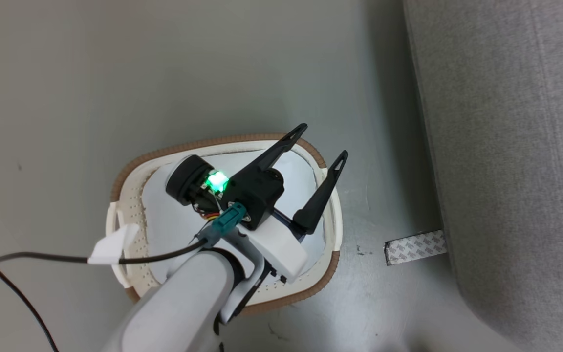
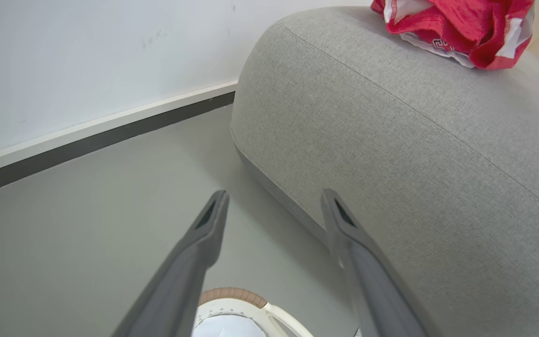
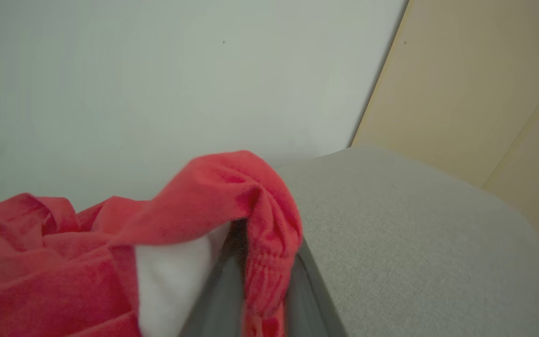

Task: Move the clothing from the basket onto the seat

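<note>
The left jaws stood open and empty, their dark fingers (image 1: 274, 151) pointing toward one o'clock above the basket (image 1: 213, 142). The basket sat on the grey floor (image 1: 115, 73) with its white lining (image 1: 164, 230) showing inside. The right jaws were closed on a fold of the red clothing (image 3: 213, 201), and the rest of the clothing lay bunched at nine o'clock of them on the seat (image 3: 414, 234). In the head view the seat lay at three o'clock of the basket, near but apart.
</note>
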Tool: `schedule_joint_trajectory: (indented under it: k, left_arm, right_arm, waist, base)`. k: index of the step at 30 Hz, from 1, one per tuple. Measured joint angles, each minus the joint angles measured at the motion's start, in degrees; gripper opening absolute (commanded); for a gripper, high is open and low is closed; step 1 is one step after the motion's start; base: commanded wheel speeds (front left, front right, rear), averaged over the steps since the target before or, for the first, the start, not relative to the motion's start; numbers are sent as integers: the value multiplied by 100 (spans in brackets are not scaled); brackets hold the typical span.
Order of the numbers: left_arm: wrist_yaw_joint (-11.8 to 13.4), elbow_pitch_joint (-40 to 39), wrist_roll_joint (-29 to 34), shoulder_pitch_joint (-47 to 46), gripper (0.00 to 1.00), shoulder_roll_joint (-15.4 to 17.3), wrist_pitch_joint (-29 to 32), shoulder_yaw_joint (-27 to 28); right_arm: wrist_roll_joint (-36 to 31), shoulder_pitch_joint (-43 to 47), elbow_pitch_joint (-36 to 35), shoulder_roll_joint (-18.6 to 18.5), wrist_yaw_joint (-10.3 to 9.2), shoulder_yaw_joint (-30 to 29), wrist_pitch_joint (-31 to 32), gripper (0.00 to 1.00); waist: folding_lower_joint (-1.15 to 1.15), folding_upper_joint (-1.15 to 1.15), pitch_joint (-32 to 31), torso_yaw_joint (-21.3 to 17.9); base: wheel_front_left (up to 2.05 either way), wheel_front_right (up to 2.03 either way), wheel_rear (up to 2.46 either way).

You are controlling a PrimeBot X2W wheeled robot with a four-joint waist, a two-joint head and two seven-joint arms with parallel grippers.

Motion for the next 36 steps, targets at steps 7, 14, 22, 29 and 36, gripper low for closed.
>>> schedule_joint_trajectory:
  k: [7,14,22,29,36]
  left_arm:
    - [37,78,20,-15,100,162,-20,76]
    - [172,197,-190,49,100,189,-210,337]
    - [465,626,-536,786,100,293,-717,690]
    - [713,1123,-857,1585,100,332,-1227,993]
    - [886,1484,-1111,2280,100,336,-1579,1304]
  right_arm:
    - [-386,249,550,522,0,38,-91,100]
    - [-583,821,68,962,0,734,-119,100]
    - [-257,2419,-1347,1497,0,1712,-127,100]
    - [-47,3877,-2732,1929,0,2196,-129,100]
    - [27,4923,-3508,2267,0,2441,-129,100]
  waist:
    - [0,0,28,9]
    - [-1,0,-439,-184]
    - [-2,0,-1382,-320]
    - [-3,0,-2388,-285]
    - [-4,0,-3304,-54]
  base:
    - [0,0,0]
    - [0,0,0]
    - [0,0,0]
    - [0,0,0]
    - [0,0,0]
